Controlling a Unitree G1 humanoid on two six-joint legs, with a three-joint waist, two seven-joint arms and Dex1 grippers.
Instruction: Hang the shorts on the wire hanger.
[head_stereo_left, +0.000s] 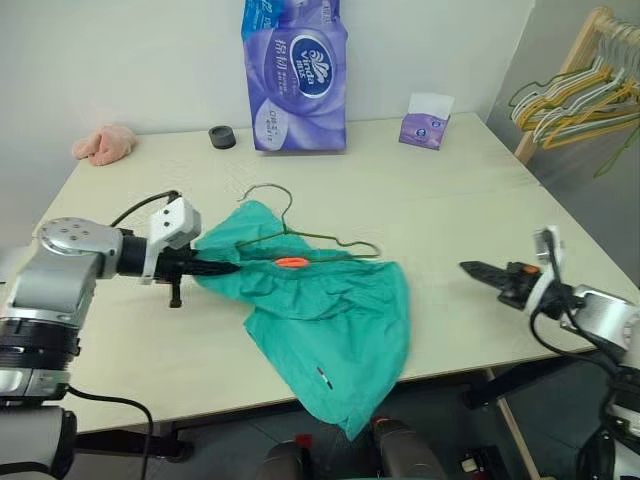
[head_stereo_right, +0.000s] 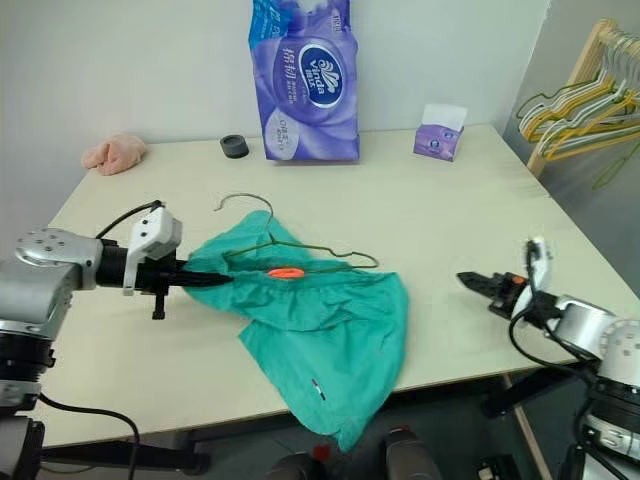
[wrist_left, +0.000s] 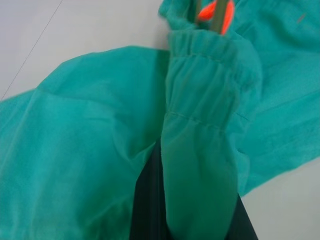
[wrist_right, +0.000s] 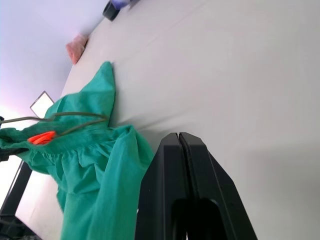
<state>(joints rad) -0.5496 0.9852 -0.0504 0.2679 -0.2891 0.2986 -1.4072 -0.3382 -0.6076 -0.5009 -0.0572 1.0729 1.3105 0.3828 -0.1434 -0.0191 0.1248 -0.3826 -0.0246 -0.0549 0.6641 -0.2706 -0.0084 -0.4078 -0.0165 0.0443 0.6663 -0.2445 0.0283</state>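
The teal-green shorts (head_stereo_left: 330, 320) lie crumpled near the table's front edge, and one leg droops over it. My left gripper (head_stereo_left: 232, 267) is shut on the gathered waistband (wrist_left: 210, 75) at the shorts' left end. The dark wire hanger (head_stereo_left: 340, 240) rests along the waistband, partly tucked into the fabric, with its hook (head_stereo_left: 270, 190) curling out on the far side. An orange tag (head_stereo_left: 292, 262) shows at the waistband. My right gripper (head_stereo_left: 470, 267) hovers to the right of the shorts, clear of the cloth, shut on nothing (wrist_right: 179, 137).
At the back of the table (head_stereo_left: 450, 190) stand a purple toilet-paper pack (head_stereo_left: 295, 75), a small tissue box (head_stereo_left: 427, 122) and a black round cap (head_stereo_left: 222, 137). A pink cloth lump (head_stereo_left: 104, 144) lies far left. Yellow and pale green hangers (head_stereo_left: 585, 90) hang on a rack far right.
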